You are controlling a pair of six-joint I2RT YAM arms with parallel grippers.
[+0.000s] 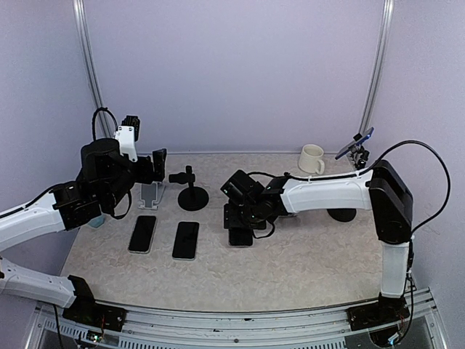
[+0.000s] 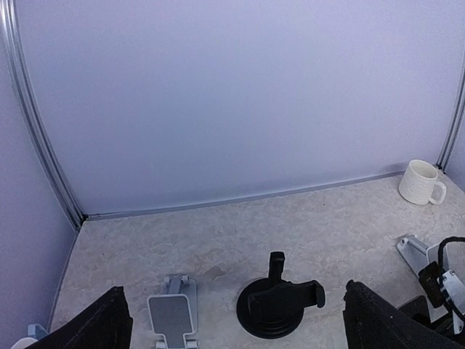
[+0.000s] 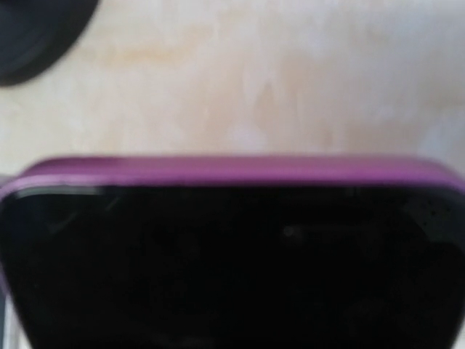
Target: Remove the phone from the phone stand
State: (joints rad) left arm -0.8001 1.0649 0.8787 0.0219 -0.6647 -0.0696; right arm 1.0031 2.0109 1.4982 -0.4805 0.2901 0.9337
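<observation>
The right gripper (image 1: 240, 218) is down low in the middle of the worktop (image 1: 305, 254), right over the purple phone (image 1: 240, 238). I cannot tell if it is pinching the phone or just sitting over it, because its fingers do not show in any view. In the right wrist view the phone (image 3: 232, 269) is very close and blurry. It has a black screen and a purple edge along the top. From above, only the near end of the phone sticks out under the gripper. I cannot tell if it leans on a stand or lies flat.

In the left wrist view a grey stand (image 2: 413, 253) pokes out just beside the right arm's black parts.

The left gripper (image 1: 156, 169) is up in the air on the left side. Its fingers (image 2: 102, 327) are spread wide with nothing between them. Below it is a white stand (image 1: 151, 195) with no phone on it. A black stand (image 1: 192, 193) is just to the right of the white one.

Two dark phones (image 1: 142, 233) lie flat side by side, nearer the front than those stands.

A cream mug (image 1: 312, 158) sits by the back wall. To its right, a blue phone (image 1: 354, 143) is held up high and tilted.
</observation>
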